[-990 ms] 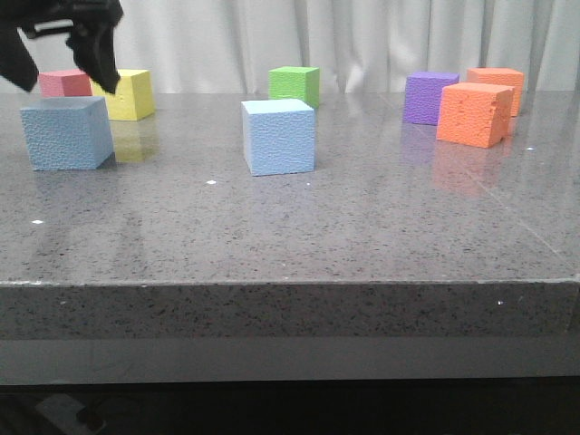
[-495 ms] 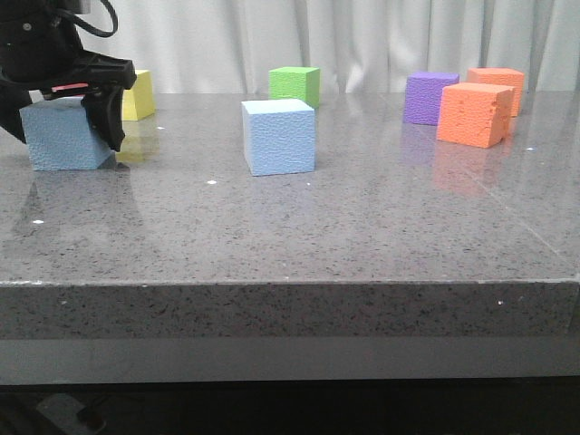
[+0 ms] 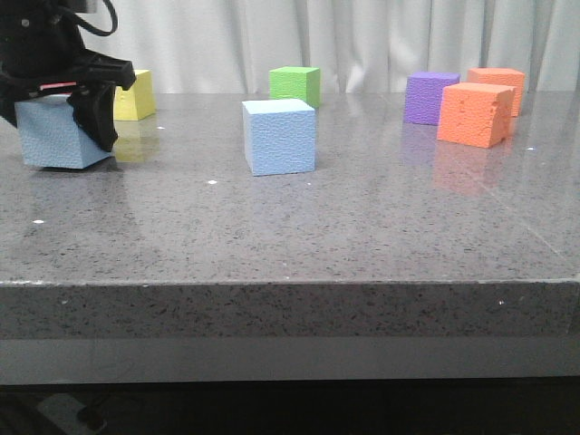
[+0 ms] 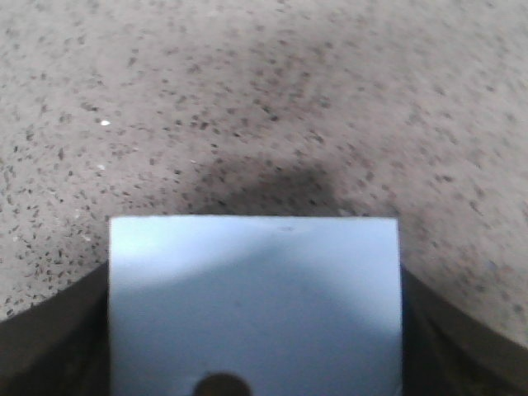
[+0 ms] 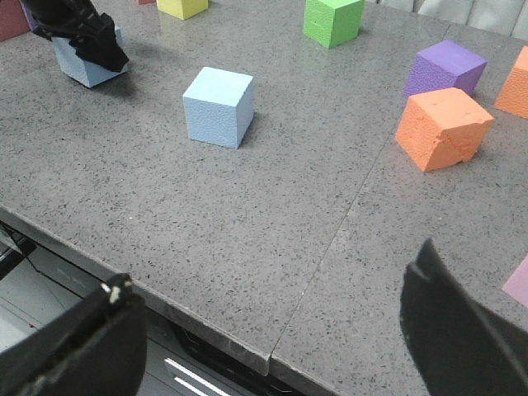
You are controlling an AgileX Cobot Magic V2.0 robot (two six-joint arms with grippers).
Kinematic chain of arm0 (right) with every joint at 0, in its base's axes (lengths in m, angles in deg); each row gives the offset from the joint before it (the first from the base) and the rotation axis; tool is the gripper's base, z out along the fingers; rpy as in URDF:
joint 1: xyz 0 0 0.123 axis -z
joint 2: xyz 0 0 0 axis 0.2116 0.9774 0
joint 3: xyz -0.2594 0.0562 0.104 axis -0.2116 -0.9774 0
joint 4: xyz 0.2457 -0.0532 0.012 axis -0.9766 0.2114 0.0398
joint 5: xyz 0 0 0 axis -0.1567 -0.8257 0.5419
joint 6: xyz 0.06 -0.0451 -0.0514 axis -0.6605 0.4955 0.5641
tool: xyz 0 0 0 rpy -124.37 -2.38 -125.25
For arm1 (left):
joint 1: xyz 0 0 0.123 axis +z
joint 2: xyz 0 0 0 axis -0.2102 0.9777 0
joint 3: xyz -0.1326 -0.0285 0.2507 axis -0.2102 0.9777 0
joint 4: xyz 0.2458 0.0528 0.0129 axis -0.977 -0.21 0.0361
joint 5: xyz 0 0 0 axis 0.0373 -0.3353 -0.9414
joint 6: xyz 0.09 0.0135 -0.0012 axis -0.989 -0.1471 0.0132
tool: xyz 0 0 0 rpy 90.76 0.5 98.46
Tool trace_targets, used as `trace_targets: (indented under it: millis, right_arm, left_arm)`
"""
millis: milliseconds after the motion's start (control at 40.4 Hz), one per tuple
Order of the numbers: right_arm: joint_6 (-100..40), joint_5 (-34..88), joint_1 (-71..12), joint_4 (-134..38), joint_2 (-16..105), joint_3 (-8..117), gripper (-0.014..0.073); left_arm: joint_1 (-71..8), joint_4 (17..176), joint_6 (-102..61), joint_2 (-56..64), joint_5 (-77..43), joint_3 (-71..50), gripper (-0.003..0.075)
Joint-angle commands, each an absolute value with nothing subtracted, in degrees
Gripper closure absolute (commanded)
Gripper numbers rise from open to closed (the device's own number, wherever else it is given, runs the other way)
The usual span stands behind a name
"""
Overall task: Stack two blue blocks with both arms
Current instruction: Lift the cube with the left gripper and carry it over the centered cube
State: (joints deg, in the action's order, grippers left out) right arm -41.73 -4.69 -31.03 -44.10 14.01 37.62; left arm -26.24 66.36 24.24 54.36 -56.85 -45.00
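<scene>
Gripping: left gripper (image 3: pixel 56 113), jaws clamped on the pale sky-blue pebbled foam cube (image 3: pixel 52 134) at the left of the grey speckled stone counter (image 3: pixel 362 236).
Second cube: matching pale sky-blue foam cube (image 3: pixel 279 137), alone near mid-counter, well apart from the first.
Right gripper (image 5: pixel 264 346): jaws apart, empty, near the counter's front edge.
Progress: grasp made; carry and stacking remain.
Change: half a second ago the held cube sat flat; now it appears tilted and slightly raised.
Bystanders: yellow cube (image 3: pixel 136 94) behind.

The left hand (image 3: pixel 56 109) is covering part of the blue block (image 3: pixel 50 136); the same hand is hiding the yellow cube's (image 3: pixel 138 94) left side.
</scene>
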Motion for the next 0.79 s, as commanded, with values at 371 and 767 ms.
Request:
trace_targets:
  millis: [371,767]
  right_arm:
    - [-41.3,-0.5,-30.6,-44.7,14.3,39.0,-0.0031]
    - [-41.3,-0.5,-30.6,-44.7,14.3,39.0,-0.0031]
  left_arm:
    - [-37.5,69.5,-0.8,51.1,-66.1,-65.7,0.0374]
    - [-42.3,88.7,-31.1,52.4,-60.0,-68.5,0.0374]
